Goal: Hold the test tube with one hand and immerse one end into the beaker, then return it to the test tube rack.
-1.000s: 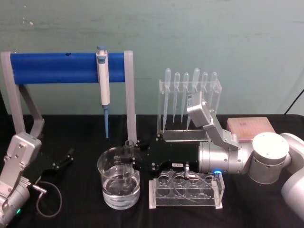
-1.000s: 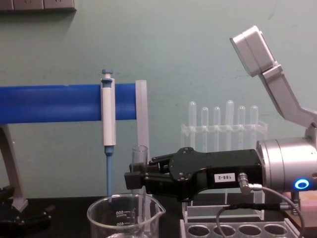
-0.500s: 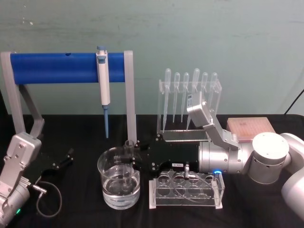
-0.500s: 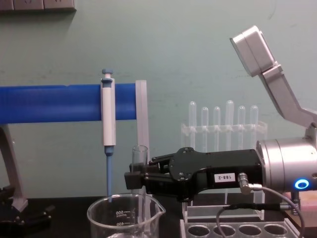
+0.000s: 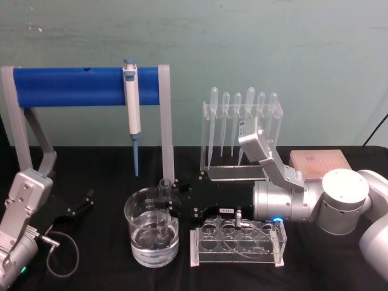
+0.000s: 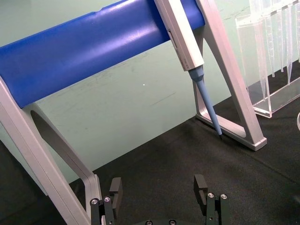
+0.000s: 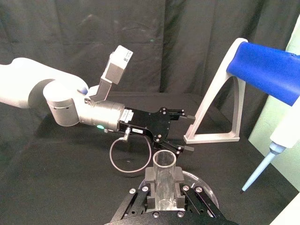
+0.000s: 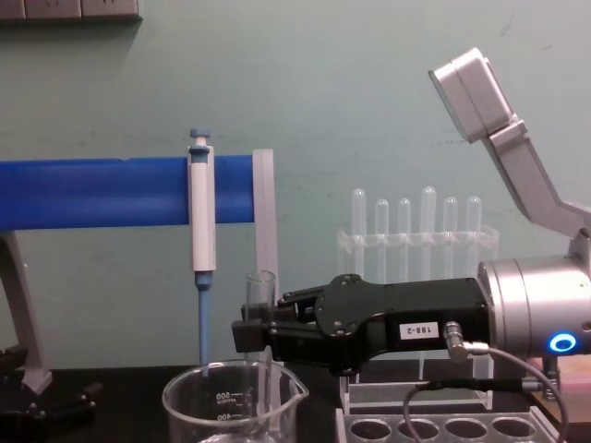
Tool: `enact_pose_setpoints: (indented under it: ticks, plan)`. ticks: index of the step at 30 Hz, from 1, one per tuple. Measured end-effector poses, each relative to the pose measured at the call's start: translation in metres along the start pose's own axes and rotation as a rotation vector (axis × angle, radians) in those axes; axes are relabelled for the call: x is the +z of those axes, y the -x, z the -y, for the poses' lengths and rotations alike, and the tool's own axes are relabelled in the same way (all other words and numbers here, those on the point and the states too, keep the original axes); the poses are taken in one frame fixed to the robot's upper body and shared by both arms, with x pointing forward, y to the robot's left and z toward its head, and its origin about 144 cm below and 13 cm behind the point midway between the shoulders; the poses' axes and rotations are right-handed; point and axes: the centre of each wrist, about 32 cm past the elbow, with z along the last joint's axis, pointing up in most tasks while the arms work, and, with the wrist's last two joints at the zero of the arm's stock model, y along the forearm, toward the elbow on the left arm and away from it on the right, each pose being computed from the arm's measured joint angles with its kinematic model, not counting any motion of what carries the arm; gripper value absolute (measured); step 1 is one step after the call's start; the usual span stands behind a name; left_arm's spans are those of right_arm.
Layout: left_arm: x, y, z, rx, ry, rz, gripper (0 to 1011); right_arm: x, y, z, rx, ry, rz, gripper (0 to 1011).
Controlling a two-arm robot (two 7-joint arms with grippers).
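**Test tube (image 5: 164, 193) stands dipped in the beaker (image 5: 134, 239)**

The tube is upright, with its rounded end down in the water and its rim above the glass. The right gripper (image 8: 251, 334) reaches in from 3 o'clock and is clamped high on the tube, probably so its fingers clear the water. The test tube rack (image 5: 237, 257) sits at the beaker's 3 o'clock, handy for the return. The left gripper (image 6: 159, 187) rests at 9 o'clock, fingers apart.

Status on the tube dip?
Right hand shut on test tube, upright, lower end inside beaker. Left hand open, parked far left. Pipettor hangs behind beaker, apart from it.
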Motion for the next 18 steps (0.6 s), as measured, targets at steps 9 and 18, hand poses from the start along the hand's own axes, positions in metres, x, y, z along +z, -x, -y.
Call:
enact_pose_setpoints:
  ticks: [9, 18]
  plan:
    - [0.0000, 0.0000, 0.0000, 0.000, 0.000, 0.000, 1000, 0.0000, 0.0000, 0.0000, 0.000, 0.000, 0.000, 225]
    - [0.0000, 0.0000, 0.0000, 0.000, 0.000, 0.000, 1000, 0.0000, 0.0000, 0.0000, 0.000, 0.000, 0.000, 225]
